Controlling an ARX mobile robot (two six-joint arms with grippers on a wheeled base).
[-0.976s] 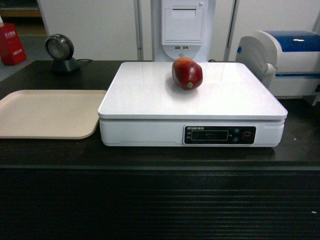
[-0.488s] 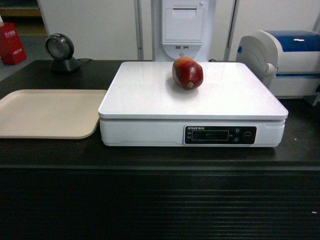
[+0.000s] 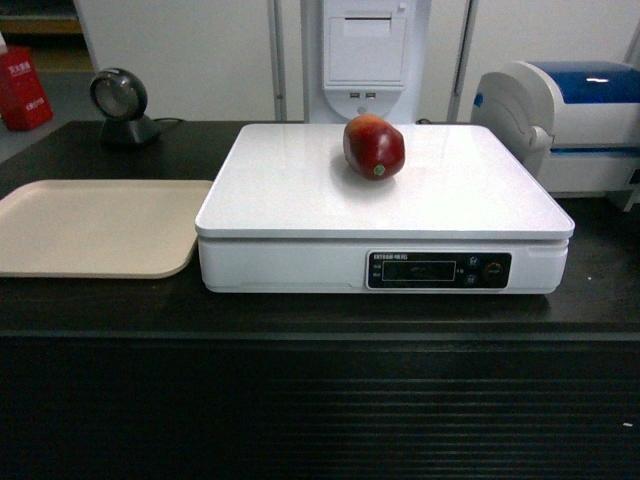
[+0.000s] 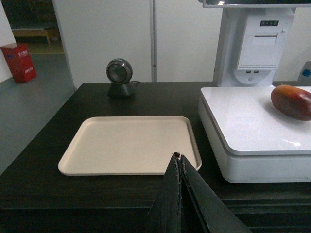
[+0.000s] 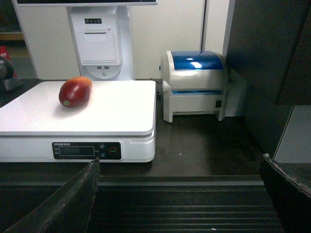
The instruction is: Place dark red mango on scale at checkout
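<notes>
The dark red mango [image 3: 374,146] is lying on its side on the flat glossy top of the scale [image 3: 300,190], toward the far edge and slightly right of the middle, well in from every rim. That placing looks sensible: the fruit is resting wholly on the weighing surface, touching nothing else, so its weight is going onto the plate alone. It is lying on its long side, which is probably keeping it from rolling. The scale itself is sitting on the black tabletop [image 3: 100,310] of the checkout, with its display panel [image 3: 438,270] facing the near side.

To the left, just beside the scale, a beige tray [image 3: 90,225] is lying bare, and beyond it a round scanner [image 3: 120,100] is standing at the far edge. A white-and-blue printer [image 5: 194,85] is sitting to the right of the scale.

The left pincer [image 4: 179,194] is hanging at the near edge of the tabletop, in front of the tray, with its fingers pressed together and gripping nothing. The right pincer [image 5: 180,194] is sitting low and near, its fingers spread wide apart, nothing between them, well apart from the mango. Judging by this, the task appears done, with both arms clear of the fruit.
</notes>
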